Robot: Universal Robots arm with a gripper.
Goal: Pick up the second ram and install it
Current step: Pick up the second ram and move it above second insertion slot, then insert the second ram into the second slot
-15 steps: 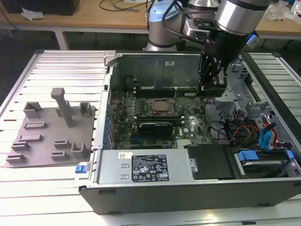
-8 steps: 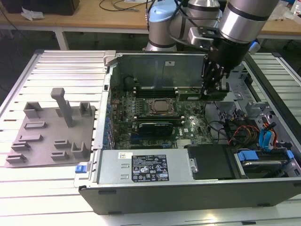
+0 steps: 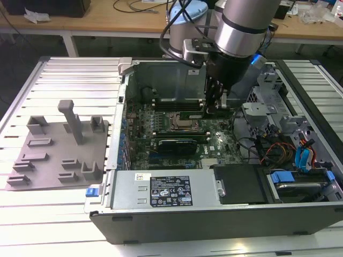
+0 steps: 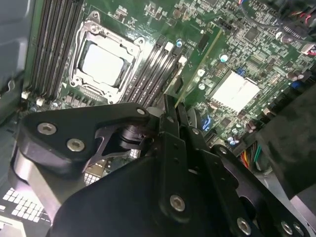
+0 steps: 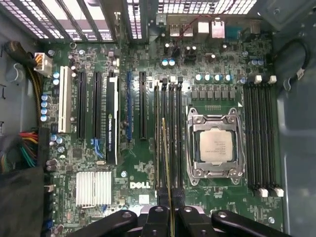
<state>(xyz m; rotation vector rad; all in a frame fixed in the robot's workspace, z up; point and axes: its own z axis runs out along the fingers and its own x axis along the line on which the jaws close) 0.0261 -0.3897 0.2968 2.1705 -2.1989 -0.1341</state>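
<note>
White block-letter logo [image 5: 139,185] printed on motherboard [image 5: 133,165], just beside finned heatsink [image 5: 94,188]. Black-and-white rating label [image 3: 170,191] on power supply housing [image 3: 126,191]: dense fine print and marks, not legible. Small white sticker [image 3: 142,177] near it, also unreadable.

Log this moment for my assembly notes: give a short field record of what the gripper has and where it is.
holding: second ram, pinched edge-on in the gripper
gripper location: inside the open computer case, over the motherboard
ram position: above the memory slots beside the CPU socket
seated: cannot tell
grey tray: outside the case, at the exterior view's left
</note>
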